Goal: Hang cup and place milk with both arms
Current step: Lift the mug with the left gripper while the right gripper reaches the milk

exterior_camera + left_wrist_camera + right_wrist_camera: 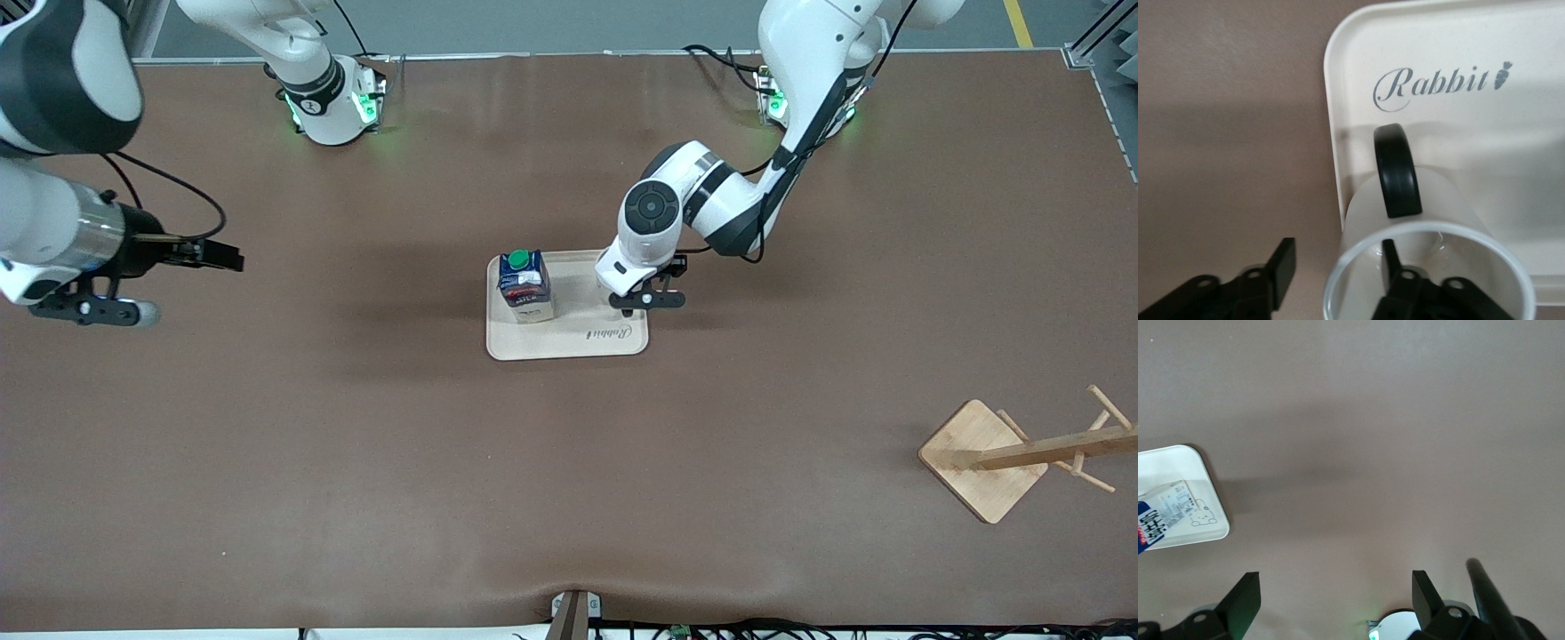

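Front view: the left arm's wrist hides the cup, so the cup shows only in the left wrist view, where its lower part is cut off by the frame edge. The white cup (1431,267) stands upright on the cream tray (569,342), close to the tray's edge toward the left arm's end of the table, its black loop handle (1397,170) pointing toward the "Rabbit" lettering (1441,83). The left gripper (647,298) is down at the cup, one finger inside the rim and the other outside the wall; the jaws straddle the wall, and whether they already pinch it cannot be told. The milk carton (524,284) stands upright on the same tray, at the end toward the right arm. The right gripper (209,253) moves over bare brown table (356,444) at the right arm's end, jaws spread wide with nothing between them. A wooden cup rack (1022,453), partly cut off by the frame edge, stands well apart from the tray, nearer to the front camera, toward the left arm's end.
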Motion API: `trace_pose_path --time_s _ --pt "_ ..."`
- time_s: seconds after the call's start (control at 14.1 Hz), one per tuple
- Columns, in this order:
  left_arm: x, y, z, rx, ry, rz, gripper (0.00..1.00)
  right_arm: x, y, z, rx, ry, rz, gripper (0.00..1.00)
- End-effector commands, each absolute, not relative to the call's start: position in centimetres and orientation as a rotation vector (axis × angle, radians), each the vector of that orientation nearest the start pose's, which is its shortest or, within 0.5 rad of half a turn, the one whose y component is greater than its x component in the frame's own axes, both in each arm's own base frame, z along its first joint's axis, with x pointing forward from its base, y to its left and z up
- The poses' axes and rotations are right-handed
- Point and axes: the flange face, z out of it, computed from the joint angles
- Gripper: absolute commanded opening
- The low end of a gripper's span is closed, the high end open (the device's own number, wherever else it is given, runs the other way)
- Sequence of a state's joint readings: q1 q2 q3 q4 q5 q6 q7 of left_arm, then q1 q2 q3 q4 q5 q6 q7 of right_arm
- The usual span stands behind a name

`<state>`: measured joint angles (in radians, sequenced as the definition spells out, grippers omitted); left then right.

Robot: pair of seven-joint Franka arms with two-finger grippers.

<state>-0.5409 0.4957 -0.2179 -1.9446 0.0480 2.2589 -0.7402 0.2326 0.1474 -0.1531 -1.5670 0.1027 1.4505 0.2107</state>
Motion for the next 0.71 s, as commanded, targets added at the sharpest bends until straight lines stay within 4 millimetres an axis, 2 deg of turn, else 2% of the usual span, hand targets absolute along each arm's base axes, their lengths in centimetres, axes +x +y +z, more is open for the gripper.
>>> trace_pose_path --time_s 0.0,0.14,0.28,0.42,0.64 --pt "43.8 -41.5 21.8 -3.085 0.066 0.262 0.0 56.8 9.3 53.6 -3.025 0.231 0.427 1.0" --pt "44.1 -41.8 22.4 -3.087 0.093 0.238 0.0 56.7 10.8 53.4 -2.967 0.209 0.444 1.0" --pt "45.1 -41.4 23.9 -3.101 0.081 0.209 0.0 56.4 14.3 52.4 -2.978 0.136 0.47 1.0" --pt "46.1 -40.7 26.8 -3.112 0.055 0.166 0.0 56.0 17.6 51.6 -2.996 0.154 0.471 1.0" --pt "48.3 -39.4 33.1 -3.099 0.002 0.154 0.0 55.4 23.3 50.0 -3.022 0.159 0.444 1.0"
